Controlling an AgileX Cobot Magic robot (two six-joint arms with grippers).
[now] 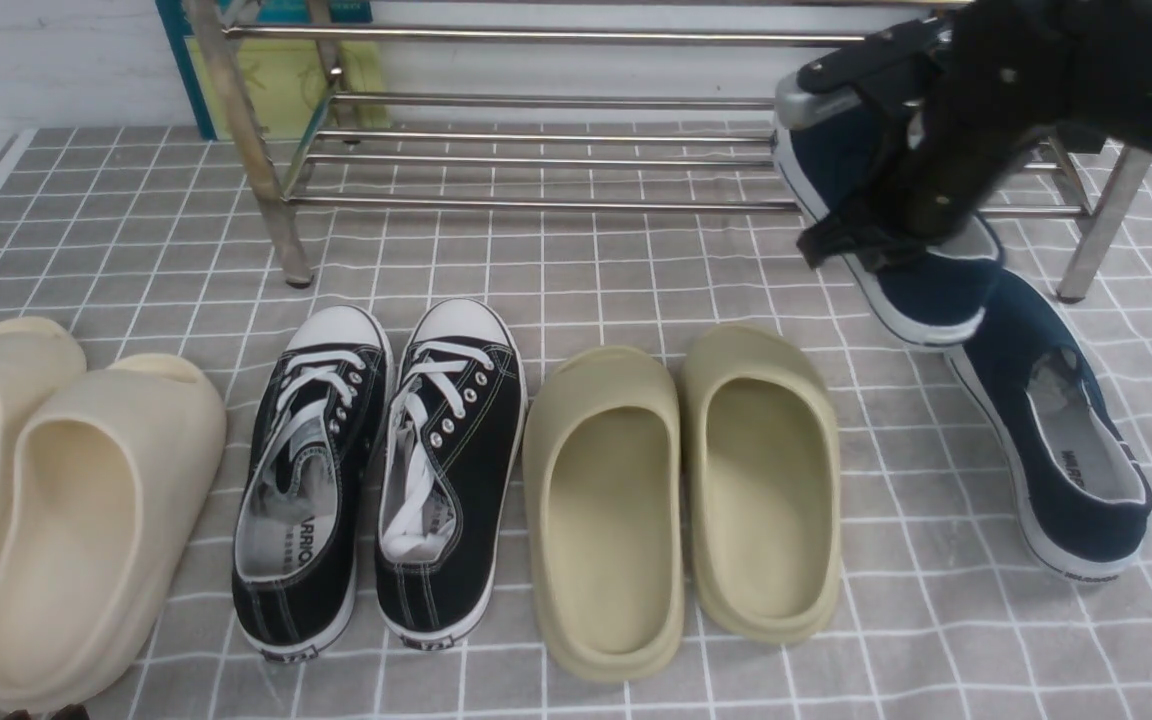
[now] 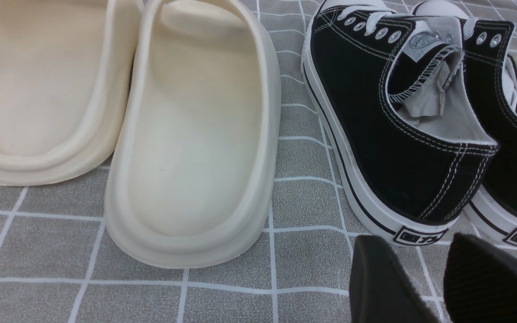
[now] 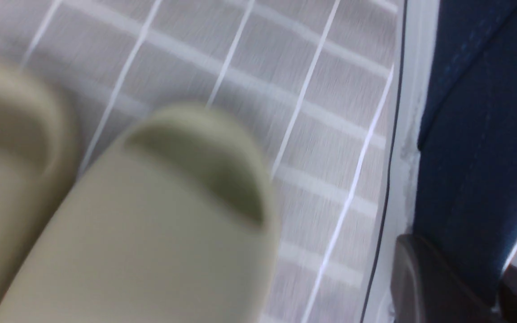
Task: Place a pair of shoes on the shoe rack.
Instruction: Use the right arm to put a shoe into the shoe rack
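One navy-blue slip-on shoe [image 1: 936,290] hangs tilted off the floor at the right end of the silver shoe rack [image 1: 536,100], with its toe up against the rack's lower bars. My right gripper [image 1: 871,235] is shut on its side wall. In the right wrist view the pads pinch the blue canvas [image 3: 474,134] at the gripper [image 3: 474,278]. The other navy shoe [image 1: 1056,420] lies on the mat just in front of it. My left gripper [image 2: 424,278] hovers low over the mat behind the black sneakers' heels, open with nothing between its fingers.
On the grey checked mat stands a row of footwear: cream slides [image 1: 66,480] at left, black lace-up sneakers [image 1: 386,460], and olive slides [image 1: 686,490]. The rack's right leg [image 1: 1096,230] stands beside the held shoe. A blue-framed board [image 1: 276,70] leans behind the rack.
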